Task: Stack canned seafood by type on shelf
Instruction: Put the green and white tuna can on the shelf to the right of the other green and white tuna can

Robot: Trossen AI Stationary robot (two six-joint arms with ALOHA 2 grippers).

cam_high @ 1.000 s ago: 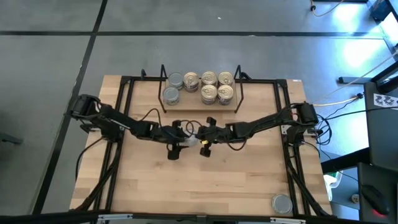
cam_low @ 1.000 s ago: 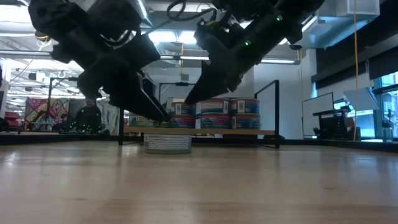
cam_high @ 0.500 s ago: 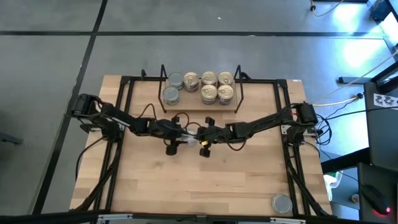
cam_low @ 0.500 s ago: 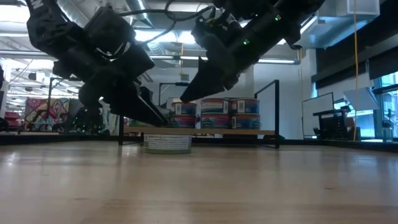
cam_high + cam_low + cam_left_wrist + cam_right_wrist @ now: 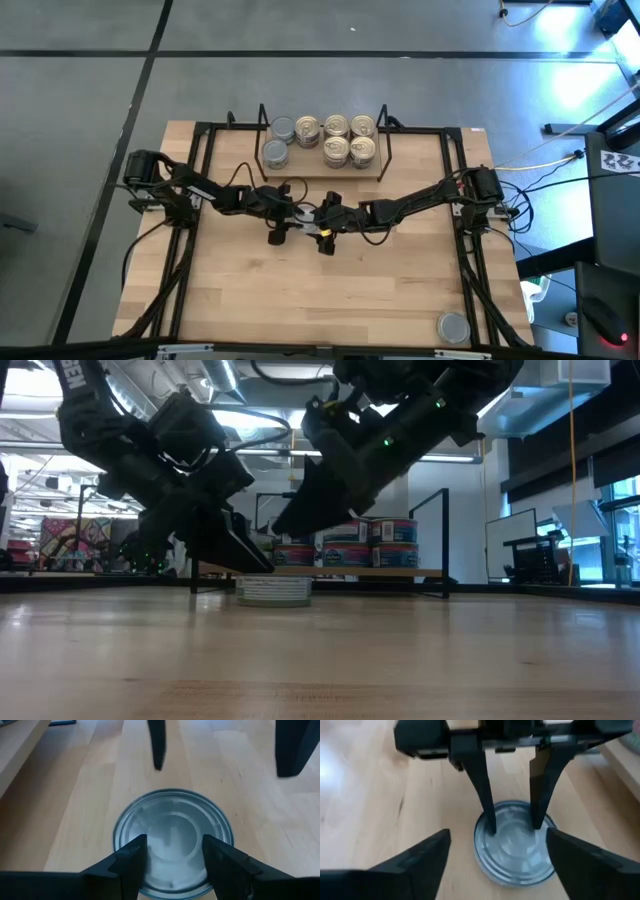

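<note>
Tins number nine in all on the light, plank-grained table (image 5: 240, 300). Nearest the front edge, alone at the right-hand corner, sits one short round tin (image 5: 453, 327) with a plain grey-silver top, well apart from everything else. At the table's middle lies a second silver-topped tin (image 5: 172, 841), a shallow disc with a raised rim and a dished, dully reflective lid; the low view shows its ribbed side wall flat on the wood (image 5: 273, 591). Both dark, six-joint arms meet over it. The left gripper (image 5: 172, 854) hangs just above the lid, its two flat black fingers (image 5: 485, 795) spread a little, their tips over the lid inside its rim and gripping nothing. The right gripper (image 5: 324, 240) hovers just beside it on the opposite side, its fingers (image 5: 156, 742) splayed wide and likewise holding nothing. Beyond the arms, at the far edge, stands the shelf (image 5: 322, 170), a pale wooden board between two black wire end frames. Seven tins rest on it in two rows: two silver-topped tins (image 5: 277, 142) at the left end, and five gold pull-tab tins (image 5: 347, 139) grouped to their right.
</note>
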